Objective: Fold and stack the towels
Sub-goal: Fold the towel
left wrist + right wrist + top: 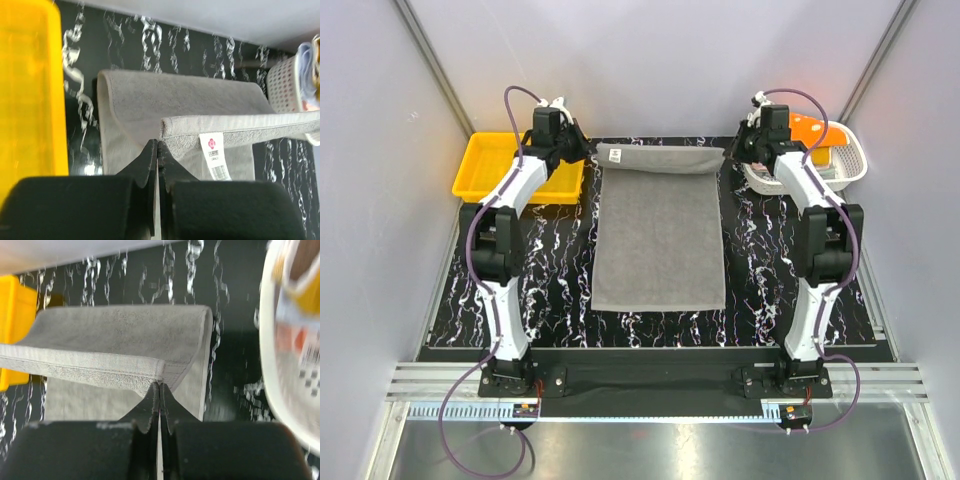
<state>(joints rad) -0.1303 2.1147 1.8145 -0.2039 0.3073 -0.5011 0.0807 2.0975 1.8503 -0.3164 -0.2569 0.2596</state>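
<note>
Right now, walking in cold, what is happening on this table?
Two robot arms are working on a grey towel spread on the black marbled table. The left gripper and the right gripper are each shut on a far corner, holding that edge raised and curled over the rest. A yellow tray sits at the left; a white basket at the right holds an orange towel.

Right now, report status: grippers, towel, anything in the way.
Both shut: left gripper on one far corner of the towel, right gripper on the other. Far edge lifted, rest flat. Off to the sides: tray, basket.
</note>
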